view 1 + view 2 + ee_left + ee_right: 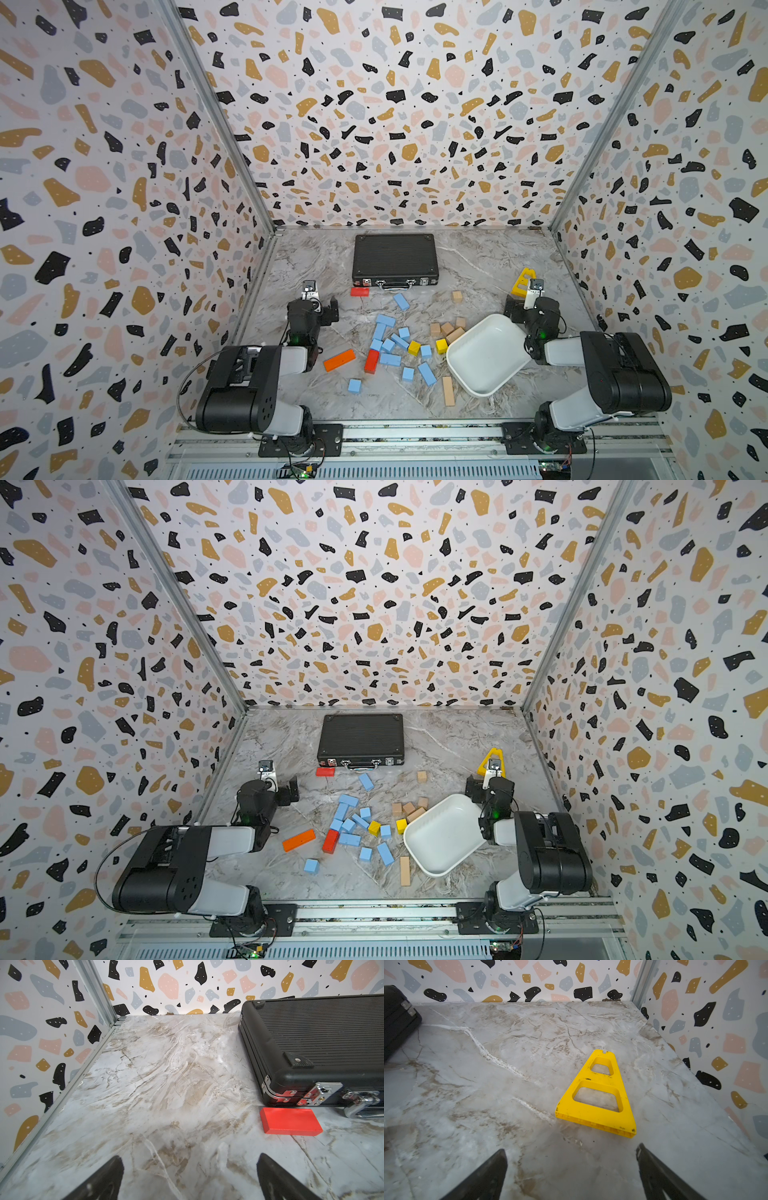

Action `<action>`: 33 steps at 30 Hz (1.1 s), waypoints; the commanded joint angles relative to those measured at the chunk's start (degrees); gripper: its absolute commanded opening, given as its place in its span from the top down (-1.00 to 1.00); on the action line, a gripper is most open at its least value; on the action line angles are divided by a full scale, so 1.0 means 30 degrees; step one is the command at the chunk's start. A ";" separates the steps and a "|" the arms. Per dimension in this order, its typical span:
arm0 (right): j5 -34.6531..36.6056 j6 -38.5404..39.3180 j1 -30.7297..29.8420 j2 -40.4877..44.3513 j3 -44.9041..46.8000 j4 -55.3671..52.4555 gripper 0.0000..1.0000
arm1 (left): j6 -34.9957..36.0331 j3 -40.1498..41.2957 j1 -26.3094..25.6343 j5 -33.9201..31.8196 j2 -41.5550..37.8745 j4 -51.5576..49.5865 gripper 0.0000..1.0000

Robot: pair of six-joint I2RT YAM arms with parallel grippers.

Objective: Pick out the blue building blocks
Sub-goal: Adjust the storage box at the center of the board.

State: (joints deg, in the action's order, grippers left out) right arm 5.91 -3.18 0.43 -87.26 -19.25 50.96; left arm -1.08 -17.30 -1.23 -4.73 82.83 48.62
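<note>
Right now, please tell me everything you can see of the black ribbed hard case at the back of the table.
The black ribbed hard case is rectangular, with a grooved lid, corner caps, shiny metal latches and a metal carry handle on its near side. It looks like hard plastic. It is shut and lies flat on the marble table near the back wall. A flat red block lies just before its latch side; whether they touch is unclear.

Wide-spread, empty jaws on left gripper [190, 1156] and right gripper [572, 1147], both low.
</note>
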 commanded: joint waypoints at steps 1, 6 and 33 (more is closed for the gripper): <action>-0.0295 0.0212 0.0067 0.0241 -0.0309 -0.0124 -0.99 | 0.0083 -0.0255 -0.0006 0.0440 -0.0184 0.0557 -0.99; -0.0389 -0.0424 0.0070 0.3526 -0.2594 -0.7204 -0.99 | 0.0362 -0.0912 0.0001 0.1431 -0.1965 -0.1956 -0.99; -0.8017 -1.1445 -0.3403 0.7750 -0.9331 -3.1527 -0.84 | -0.2688 -0.8791 0.0001 0.8890 -0.3678 -1.8816 -1.00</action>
State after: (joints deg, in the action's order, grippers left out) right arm -18.00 -35.31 -8.34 -60.93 -46.52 -42.74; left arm -8.40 -44.49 -1.23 19.51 73.17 -9.17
